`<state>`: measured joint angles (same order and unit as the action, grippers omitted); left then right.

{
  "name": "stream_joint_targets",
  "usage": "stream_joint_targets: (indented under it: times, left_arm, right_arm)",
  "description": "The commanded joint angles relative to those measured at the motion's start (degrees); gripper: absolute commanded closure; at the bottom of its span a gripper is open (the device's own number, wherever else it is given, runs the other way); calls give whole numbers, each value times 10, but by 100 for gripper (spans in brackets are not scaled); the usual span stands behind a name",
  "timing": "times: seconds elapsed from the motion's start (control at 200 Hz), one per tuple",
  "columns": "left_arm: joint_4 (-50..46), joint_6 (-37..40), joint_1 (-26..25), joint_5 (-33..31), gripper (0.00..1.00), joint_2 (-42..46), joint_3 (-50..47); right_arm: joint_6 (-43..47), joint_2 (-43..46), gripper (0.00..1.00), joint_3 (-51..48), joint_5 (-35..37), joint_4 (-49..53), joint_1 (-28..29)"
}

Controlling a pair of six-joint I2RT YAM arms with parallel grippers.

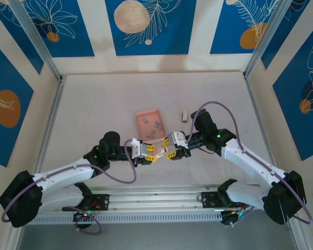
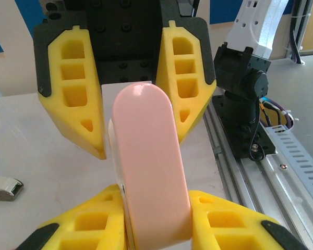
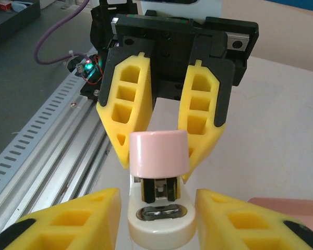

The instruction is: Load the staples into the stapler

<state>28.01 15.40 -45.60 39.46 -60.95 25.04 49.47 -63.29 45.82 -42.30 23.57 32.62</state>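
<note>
Ctr bench (image 1: 94, 104): left fingers (image 2: 109, 200) clamp pink stapler (image 2: 148, 166) at rear; right fingers (image 3: 94, 200) flank its nose, narrow gap, grip unclear. Just beyond both, staples (image 1: 155, 125) loose in pink tray (image 1: 146, 111).

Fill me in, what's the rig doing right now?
The left hand is shut on the pink stapler, holding it between the two arms. The right hand straddles the stapler's front end; whether it actually grips is unclear. The staples lie in the pink tray on the table beyond the hands.
</note>
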Motion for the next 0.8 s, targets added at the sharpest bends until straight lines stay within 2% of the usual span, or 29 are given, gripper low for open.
stream_joint_targets:
  times: [0.0,0.125,0.375,0.795]
  left_arm:
    - [25,3,3,22,100,0,16]
    - [26,1,3,21,100,-1,16]
    - [34,-1,3,20,100,-1,16]
    - [49,-8,3,22,99,-2,12]
  right_arm:
    - [16,-5,60,17,-26,28,-3]
    - [21,-4,65,18,-26,32,-3]
    - [23,-5,58,17,-25,37,-6]
    - [25,-5,63,20,-23,39,-6]
